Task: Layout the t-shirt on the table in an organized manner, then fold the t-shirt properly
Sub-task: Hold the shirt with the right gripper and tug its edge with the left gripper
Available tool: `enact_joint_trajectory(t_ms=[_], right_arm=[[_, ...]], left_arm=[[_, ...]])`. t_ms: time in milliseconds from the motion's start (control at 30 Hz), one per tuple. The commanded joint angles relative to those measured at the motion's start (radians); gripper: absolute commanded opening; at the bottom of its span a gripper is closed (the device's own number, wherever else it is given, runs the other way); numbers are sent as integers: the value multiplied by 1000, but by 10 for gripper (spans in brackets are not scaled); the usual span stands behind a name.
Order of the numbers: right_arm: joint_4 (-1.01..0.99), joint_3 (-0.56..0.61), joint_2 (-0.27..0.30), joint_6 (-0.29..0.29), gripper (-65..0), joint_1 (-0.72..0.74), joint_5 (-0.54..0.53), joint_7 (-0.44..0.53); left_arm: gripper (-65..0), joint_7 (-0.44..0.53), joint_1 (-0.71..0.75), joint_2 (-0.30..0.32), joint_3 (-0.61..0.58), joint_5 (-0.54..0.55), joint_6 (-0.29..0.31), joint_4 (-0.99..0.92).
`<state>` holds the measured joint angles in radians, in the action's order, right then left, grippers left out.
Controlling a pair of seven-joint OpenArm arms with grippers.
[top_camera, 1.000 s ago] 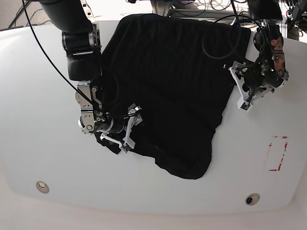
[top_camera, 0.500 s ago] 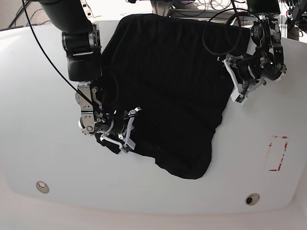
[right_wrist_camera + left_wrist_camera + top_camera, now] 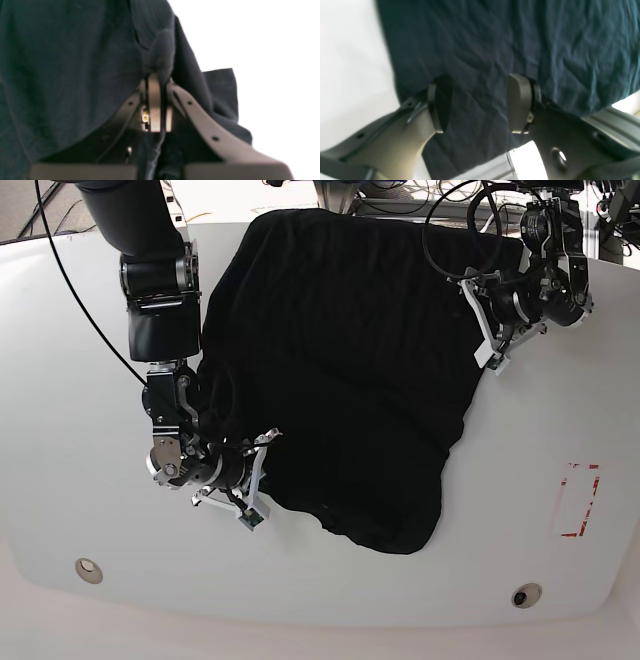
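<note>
White worktop (image 3: 330, 600) with the t-shirt (image 3: 350, 370) spread over its middle

From my seat I see the glossy worktop carrying the black t-shirt, rumpled, its far edge reaching the back rim. Bare surface shows a red tape mark (image 3: 577, 500) at right and two round holes (image 3: 88, 569) (image 3: 525, 594) near the front corners.

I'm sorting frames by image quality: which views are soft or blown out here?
Right wrist view: soft focus throughout, the table washed out to pure white beside the t-shirt. Left wrist view: slightly blurred, bright patches at the lower edge. Base view: sharp, with mild glare on the glossy tabletop.
</note>
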<state>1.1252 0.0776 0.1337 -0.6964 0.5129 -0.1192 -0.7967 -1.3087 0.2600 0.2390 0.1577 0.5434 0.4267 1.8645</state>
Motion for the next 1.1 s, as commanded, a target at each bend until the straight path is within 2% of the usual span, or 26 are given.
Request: enact_joint_trajectory(t_ms=[0, 233, 400, 533, 867, 1067], right_arm=[[19, -3, 4, -2, -648, 51, -14, 1], [19, -2, 14, -2, -648, 54, -14, -2], [17, 0, 19, -2, -648, 54, -14, -2], [14, 0, 17, -2, -648, 54, -14, -2], [13, 0, 17, -2, -648, 49, -14, -2], [16, 0, 19, -2, -648, 48, -14, -3]], left_arm=[[-333, 11, 14, 10, 7, 8, 1, 25], [-329, 11, 54, 12, 53, 8, 1, 25], [-243, 16, 55, 38, 62, 11, 1, 25], [-203, 24, 52, 56, 90, 11, 1, 25], [-199, 24, 34, 116, 135, 11, 1, 24], [-199, 22, 63, 122, 135, 10, 1, 17]])
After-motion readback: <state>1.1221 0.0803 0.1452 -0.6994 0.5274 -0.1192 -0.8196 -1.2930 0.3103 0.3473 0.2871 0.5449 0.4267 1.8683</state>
